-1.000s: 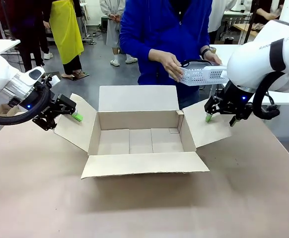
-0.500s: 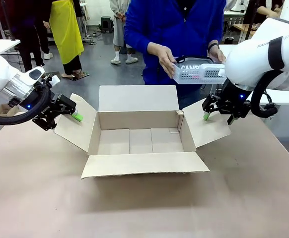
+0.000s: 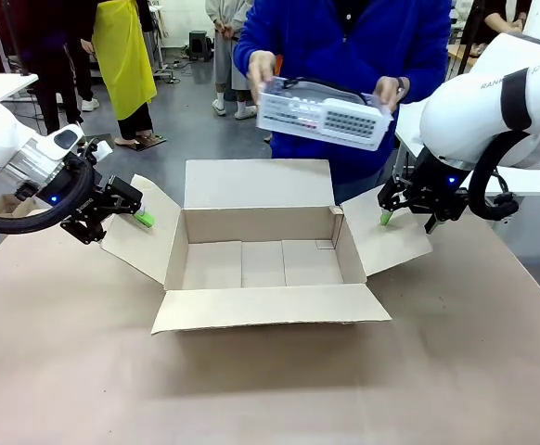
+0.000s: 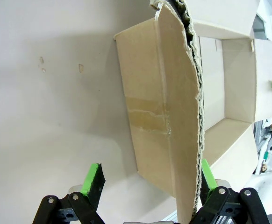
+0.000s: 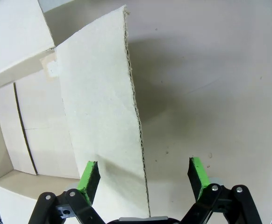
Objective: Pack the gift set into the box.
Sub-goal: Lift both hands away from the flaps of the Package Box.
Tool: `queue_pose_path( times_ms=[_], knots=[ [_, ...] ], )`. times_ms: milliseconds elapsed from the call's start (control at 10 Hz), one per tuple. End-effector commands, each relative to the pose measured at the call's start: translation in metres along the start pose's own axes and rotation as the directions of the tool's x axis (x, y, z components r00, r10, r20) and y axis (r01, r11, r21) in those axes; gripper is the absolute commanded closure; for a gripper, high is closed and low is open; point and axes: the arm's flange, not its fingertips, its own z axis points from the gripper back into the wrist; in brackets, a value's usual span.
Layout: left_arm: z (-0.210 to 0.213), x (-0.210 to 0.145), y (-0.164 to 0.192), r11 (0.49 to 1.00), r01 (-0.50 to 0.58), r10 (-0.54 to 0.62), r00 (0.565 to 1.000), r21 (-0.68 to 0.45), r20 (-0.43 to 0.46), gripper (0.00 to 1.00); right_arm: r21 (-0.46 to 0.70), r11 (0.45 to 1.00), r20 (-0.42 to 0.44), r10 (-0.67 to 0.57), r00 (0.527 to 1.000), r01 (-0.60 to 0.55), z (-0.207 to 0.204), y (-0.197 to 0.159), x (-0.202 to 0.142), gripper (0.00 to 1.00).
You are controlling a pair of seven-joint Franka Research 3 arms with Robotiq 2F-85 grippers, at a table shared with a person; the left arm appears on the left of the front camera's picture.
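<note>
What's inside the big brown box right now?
Nothing yet: the box shows just its bare cardboard floor. The nearest strip of floor is hidden behind the front flap. The white basket is up in the person's hands, not inside.

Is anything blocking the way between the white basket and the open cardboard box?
Nothing visible. The person holds the basket above the far flap of the box, which is empty, flaps spread outward; the left gripper and right gripper sit at the side flaps.
</note>
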Motion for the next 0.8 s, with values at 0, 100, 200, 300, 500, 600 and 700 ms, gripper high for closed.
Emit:
queue_pose_path(
  times_ms=[0,100,200,300,500,600,700],
  knots=[
    [0.0027,-0.0017,-0.0015,1.000,-0.003,0.003,1.000,0.012,-0.009,0.00,0.002,1.000,-0.004,-0.001,1.000,0.001,0.0037,0.0004,0.0009,0.00],
    [0.0027,-0.0017,-0.0015,1.000,-0.003,0.003,1.000,0.012,-0.009,0.00,0.002,1.000,-0.004,-0.001,1.000,0.001,0.0037,0.0004,0.0009,0.00],
    [0.0027,-0.0017,-0.0015,1.000,-0.003,0.003,1.000,0.012,-0.009,0.00,0.002,1.000,-0.004,-0.001,1.000,0.001,0.0037,0.0004,0.0009,0.00],
    [0.0027,-0.0017,-0.0015,1.000,-0.003,0.003,1.000,0.012,-0.009,0.00,0.002,1.000,-0.004,-0.001,1.000,0.001,0.0037,0.0004,0.0009,0.00],
    [0.0027,-0.0017,-0.0015,1.000,-0.003,0.003,1.000,0.012,-0.009,0.00,0.002,1.000,-0.004,-0.001,1.000,0.001,0.0037,0.0004,0.0009,0.00],
    [0.0027,-0.0017,-0.0015,1.000,-0.003,0.003,1.000,0.012,-0.009,0.00,0.002,1.000,-0.004,-0.001,1.000,0.001,0.0037,0.0004,0.0009,0.00],
    [0.0027,-0.0017,-0.0015,1.000,-0.003,0.003,1.000,0.012,-0.009,0.00,0.002,1.000,-0.004,-0.001,1.000,0.001,0.0037,0.0004,0.0009,0.00]
  ],
)
